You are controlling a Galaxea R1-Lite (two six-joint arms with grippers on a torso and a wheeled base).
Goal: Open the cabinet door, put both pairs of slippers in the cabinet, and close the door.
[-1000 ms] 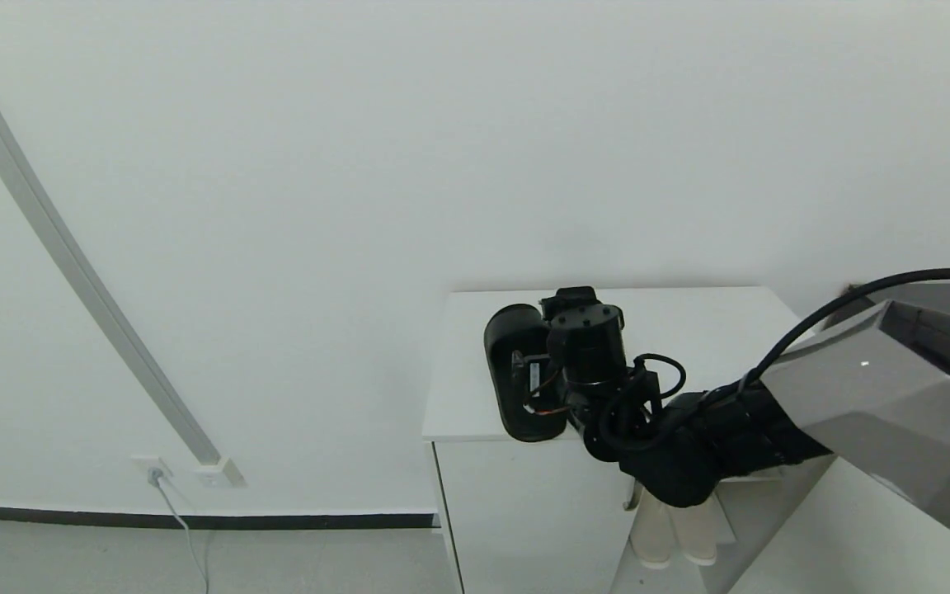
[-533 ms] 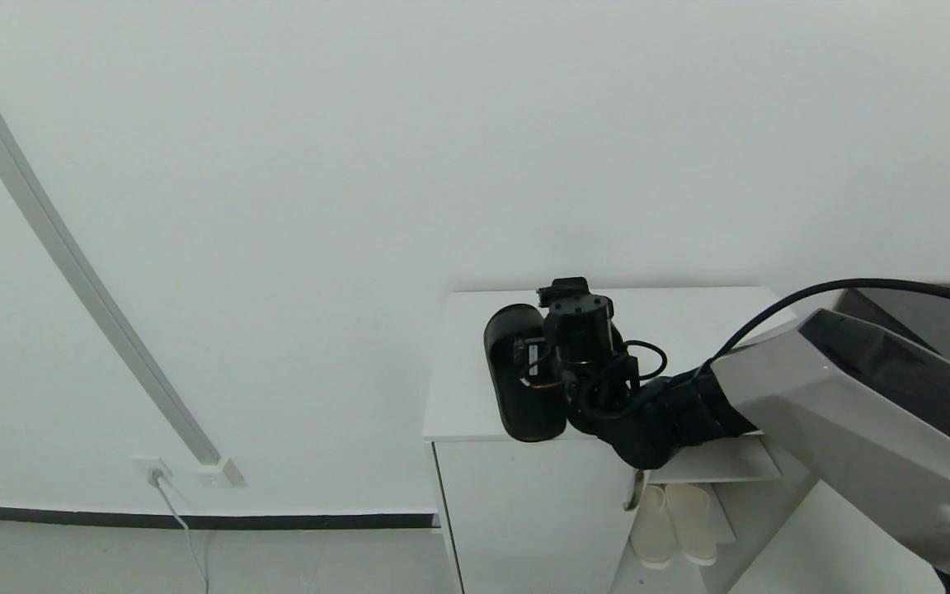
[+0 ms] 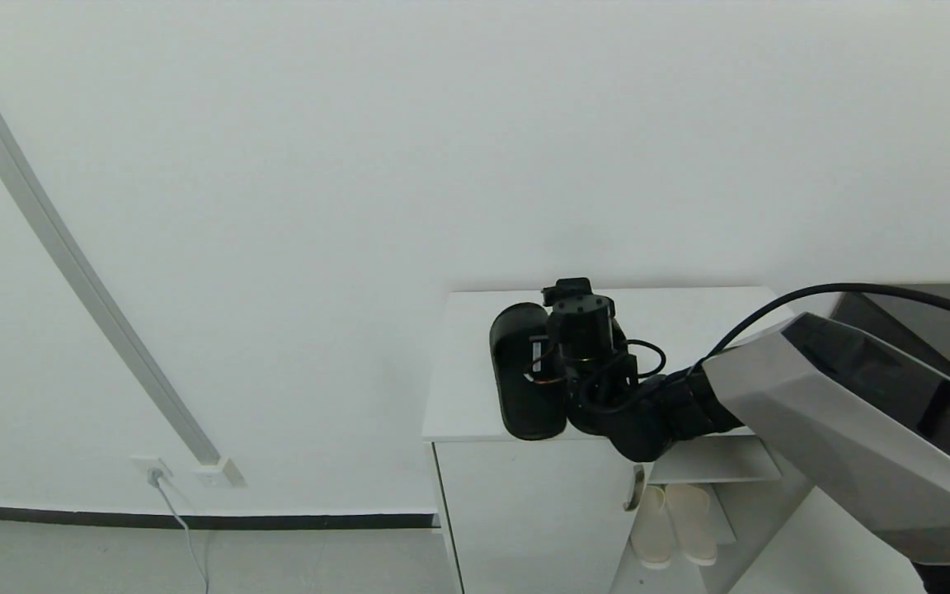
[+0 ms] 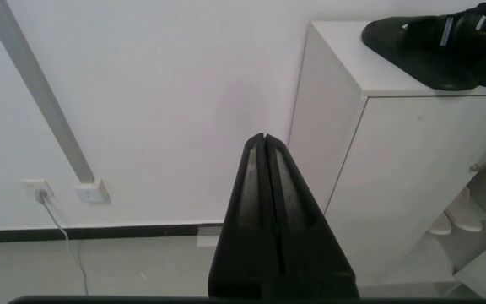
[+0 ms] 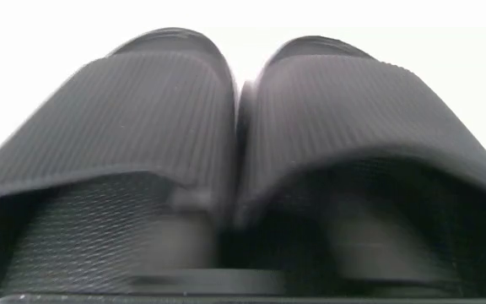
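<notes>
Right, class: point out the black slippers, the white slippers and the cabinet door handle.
black slippers [image 5: 159,110], right wrist view, ribbed strap of one slipper.
white slippers [image 3: 654,528], head view, top of one slipper.
cabinet door handle [image 3: 634,488], head view, middle of the bar.

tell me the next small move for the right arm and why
Probably a short lift straight up, to bring the black slippers off the cabinet top. The right gripper is right at that pair, and the white slippers lie inside the open cabinet, so the black pair is what remains.
</notes>
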